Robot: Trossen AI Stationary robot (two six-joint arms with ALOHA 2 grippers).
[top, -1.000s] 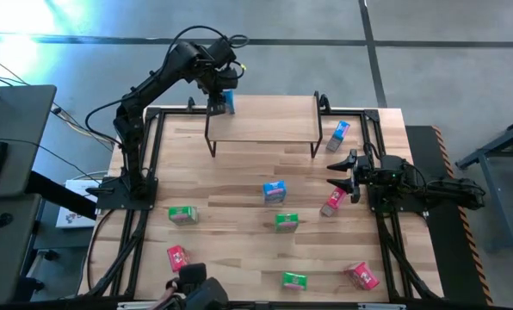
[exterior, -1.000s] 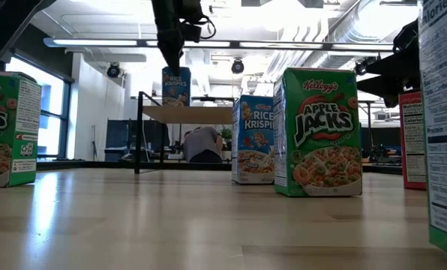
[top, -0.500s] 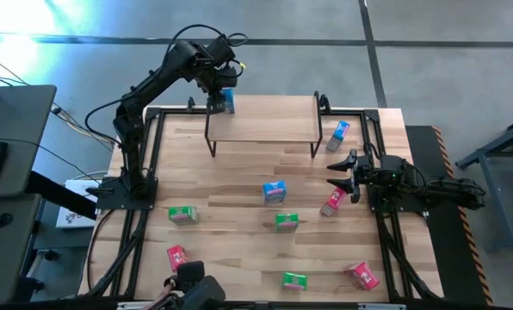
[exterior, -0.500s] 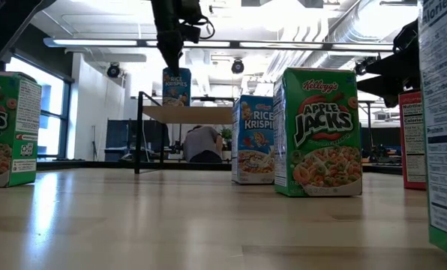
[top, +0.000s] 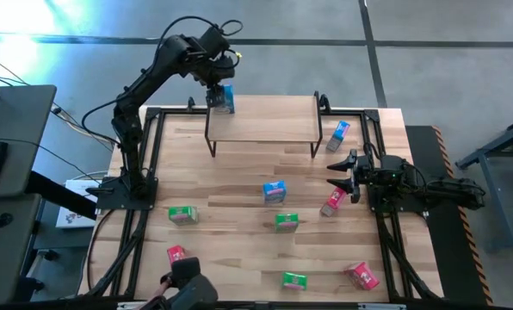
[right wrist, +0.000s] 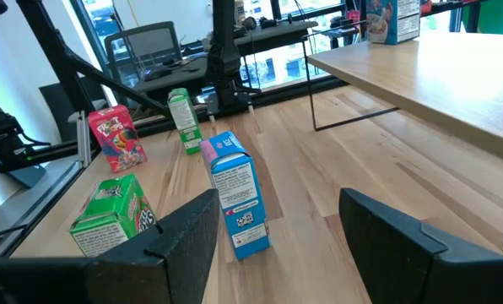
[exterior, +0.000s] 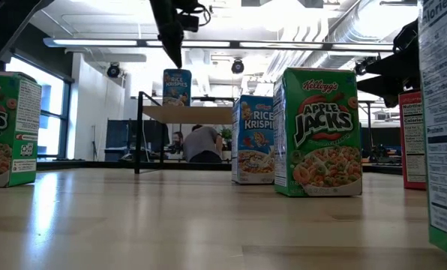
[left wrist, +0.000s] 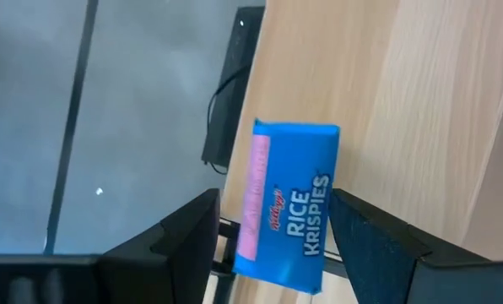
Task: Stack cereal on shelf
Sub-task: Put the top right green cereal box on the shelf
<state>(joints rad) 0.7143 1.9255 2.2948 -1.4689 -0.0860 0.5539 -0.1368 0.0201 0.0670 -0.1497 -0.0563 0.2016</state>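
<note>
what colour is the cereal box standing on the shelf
Blue with a pink side panel: the Rice Krispies box, clearest in the left wrist view.

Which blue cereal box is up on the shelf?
The blue box at the shelf's left end, below the left gripper. The other two sit on the table.

- Rice Krispies box (top: pixel 227 99) upright on shelf (top: pixel 265 120), at its left end.
- Left pincer (top: pixel 214 88) just above that box, clear of it.
- Shelf at counter (top: pixel 239 232) far edge.
- Right pincer (top: pixel 341 175) near counter's right side.
</note>
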